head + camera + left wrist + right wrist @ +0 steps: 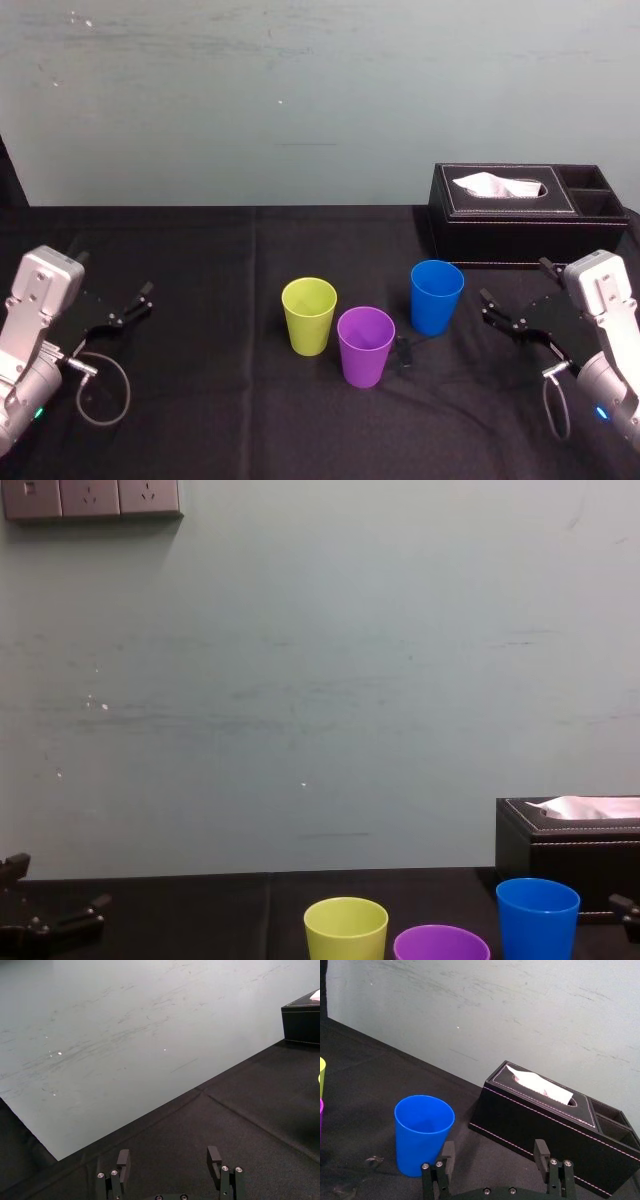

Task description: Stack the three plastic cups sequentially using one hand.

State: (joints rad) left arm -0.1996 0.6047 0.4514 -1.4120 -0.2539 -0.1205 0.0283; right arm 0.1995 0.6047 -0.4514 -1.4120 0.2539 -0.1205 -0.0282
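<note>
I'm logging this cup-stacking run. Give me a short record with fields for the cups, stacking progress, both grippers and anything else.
cups: yellow-green cup, purple cup, blue cup; all upright, mouths up
stacking: none nested yet
left gripper: jaws open, empty, at the far left of the black tablecloth
right gripper: jaws open, empty, right of the blue cup
other: tissue box behind the blue cup

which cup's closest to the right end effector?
The blue cup, rightmost of the three, just left of the right end effector; the yellow-green cup and purple cup stand farther left.
</note>
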